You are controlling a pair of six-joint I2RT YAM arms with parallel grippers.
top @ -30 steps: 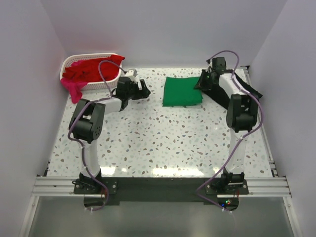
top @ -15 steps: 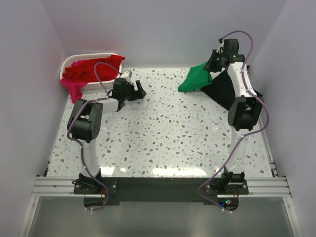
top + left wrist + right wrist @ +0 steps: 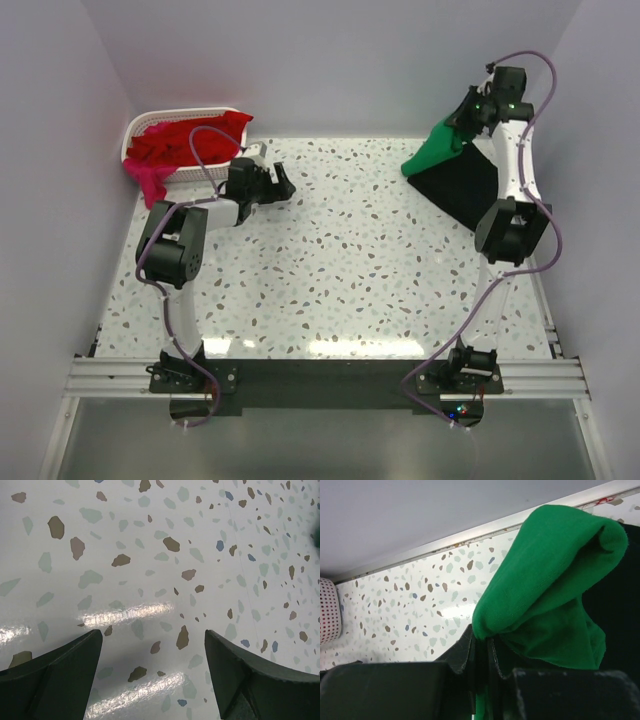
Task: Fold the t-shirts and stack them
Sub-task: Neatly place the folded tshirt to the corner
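Now | green t-shirt pinched between closed right jaws | left jaws wide apart, empty

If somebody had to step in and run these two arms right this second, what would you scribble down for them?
Left gripper: open, empty, low over the table near the basket.
Right gripper: shut on the green shirt, which hangs above the black shirt lying at the far right.
Red shirts are in the basket; the pink shirt droops over its rim.
Done: green and black are out of the basket.
Left: set green on black, then fold and stack red and pink.
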